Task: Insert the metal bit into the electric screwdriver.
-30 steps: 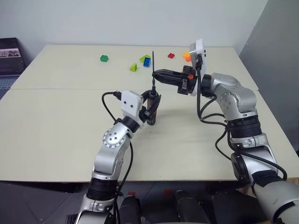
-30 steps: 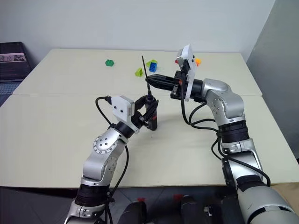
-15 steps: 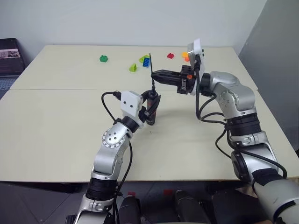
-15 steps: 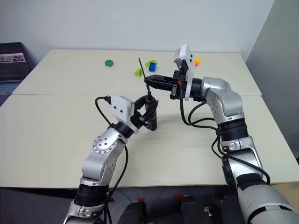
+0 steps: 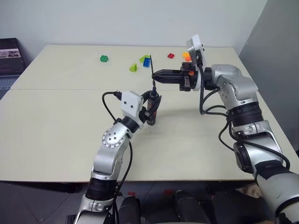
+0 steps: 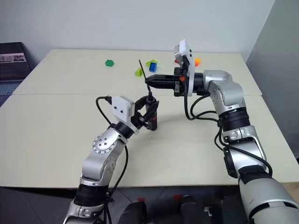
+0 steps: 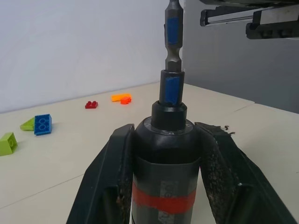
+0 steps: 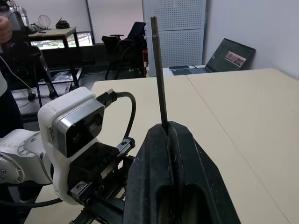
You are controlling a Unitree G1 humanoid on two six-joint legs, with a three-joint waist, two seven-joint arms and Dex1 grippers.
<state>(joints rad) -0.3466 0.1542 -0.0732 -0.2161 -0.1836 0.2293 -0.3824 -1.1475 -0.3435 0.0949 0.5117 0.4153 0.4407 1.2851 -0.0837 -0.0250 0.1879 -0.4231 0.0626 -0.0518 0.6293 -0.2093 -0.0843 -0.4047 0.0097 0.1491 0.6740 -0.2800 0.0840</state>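
- Your left pincer [image 7: 163, 186] is clamped tight on the screwdriver [image 7: 166, 177]. One black finger sits on each side of its round dark body, just above the red band.
- The screwdriver stands upright over the middle of the counter [image 5: 56, 121], tip pointing up. It's a smooth, matte, pen-shaped tool that narrows to a black collar at the top.
- Your right pincer [image 5: 156, 74] is squeezed closed on the metal bit [image 6: 142, 70], with both fingers pressed together around the lower part of the rod. The arm reaches in sideways from the right, fingers about level.
- The bit is a thin, straight, dark grey rod, roughly upright and leaning a little. Most of it sticks up above the right pincer's fingers.
- In the left wrist view, a faceted steel shank with blue patches runs from the screwdriver's collar straight up. I can't tell how deep it's seated in the collar.
- From the head camera, the bit's lower end lines up right over the screwdriver's tip, with the right pincer just above the left one.
- The counter is a plain, pale beige, flat top with a seam running across it.
- Small plastic bricks are scattered along the far side: a green one [image 5: 104, 58], lime wedges [image 5: 133, 67], a blue one [image 5: 147, 61], a red one [image 5: 171, 55] and an orange one [image 5: 186, 55]. They're all well apart from both pincers.
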